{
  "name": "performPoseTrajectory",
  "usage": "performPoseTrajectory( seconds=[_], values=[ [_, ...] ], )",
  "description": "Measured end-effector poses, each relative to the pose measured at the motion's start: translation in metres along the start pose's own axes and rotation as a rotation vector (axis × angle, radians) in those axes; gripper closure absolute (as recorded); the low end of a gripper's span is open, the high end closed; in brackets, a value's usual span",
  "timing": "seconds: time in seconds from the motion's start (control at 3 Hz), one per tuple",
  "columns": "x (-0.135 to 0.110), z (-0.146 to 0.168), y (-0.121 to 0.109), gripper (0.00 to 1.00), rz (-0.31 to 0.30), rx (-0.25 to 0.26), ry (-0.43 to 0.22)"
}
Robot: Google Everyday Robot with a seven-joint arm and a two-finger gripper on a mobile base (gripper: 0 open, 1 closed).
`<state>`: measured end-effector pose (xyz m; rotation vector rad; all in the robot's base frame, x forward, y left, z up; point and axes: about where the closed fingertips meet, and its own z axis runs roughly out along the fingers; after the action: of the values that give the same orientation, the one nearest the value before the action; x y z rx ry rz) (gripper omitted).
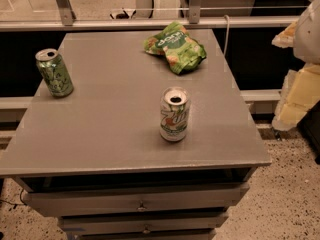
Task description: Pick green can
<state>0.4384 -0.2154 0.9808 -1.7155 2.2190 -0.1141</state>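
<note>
Below the white can (174,114), nearest the camera: stacked grey drawers (100,201) with small knobs, and a dark gap between the top one and the tabletop. Speckled floor (280,204) lower right of the can

White can itself: upright on the grey table (110,134), toward the front edge and a little right of centre. Top opened, dark mouth hole showing; green and red logo on the side. Nothing touches it

Right of the white can, past the table's right edge: gripper (299,91), seen as pale yellow and white parts against the frame margin. It hangs off the table, well apart from the can and from everything on the top. Released or clenched: released, fully open; it grasps nothing that I can see

Left of the white can and somewhat farther back: green can (54,73), near the table's left edge. Light-green patterned body, silver top, standing free, well apart from the white can and far from the gripper

Beyond the white can, near the far edge: green snack bag (175,46), crumpled, lying flat

Farthest back from the white can: metal rail (150,23) running along behind the table, pale cable (226,34) dropping just right of the bag
</note>
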Motion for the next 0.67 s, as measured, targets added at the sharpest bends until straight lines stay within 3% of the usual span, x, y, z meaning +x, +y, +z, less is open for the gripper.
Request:
performPoseTrajectory(
  seconds=[0.67],
  values=[
    [-0.0066, 0.0011, -0.0043, 0.0, 0.0, 0.007, -0.023]
  ],
)
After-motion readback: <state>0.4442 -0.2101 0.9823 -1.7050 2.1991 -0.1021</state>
